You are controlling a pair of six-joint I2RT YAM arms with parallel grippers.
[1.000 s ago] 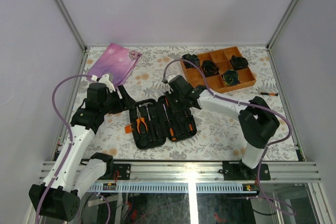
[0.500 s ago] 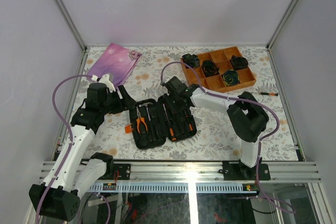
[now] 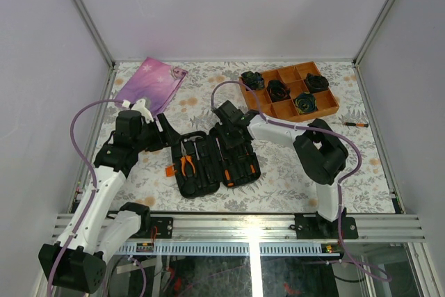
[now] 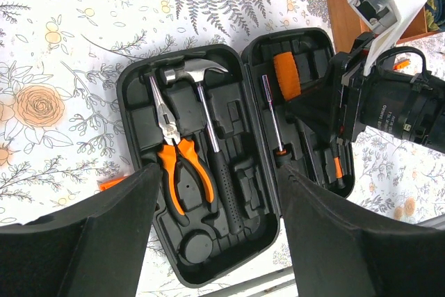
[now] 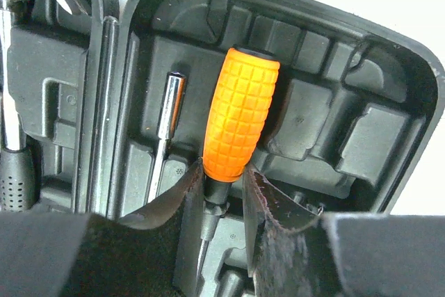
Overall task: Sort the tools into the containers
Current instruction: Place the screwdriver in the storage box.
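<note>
No legible text, brand or no. in any view, tool case incl. Faint light specks on right arm's black wrist housing, too small to read.

Bright, even light; screwdriver sharp, right claw around it dark and soft.

Floral-print surface — open black tool case lies flat, centre-front. Pink-purple pouch at far-left corner; orange divided tray far right, w/ a slim screwdriver near its right end — not touching.
</note>
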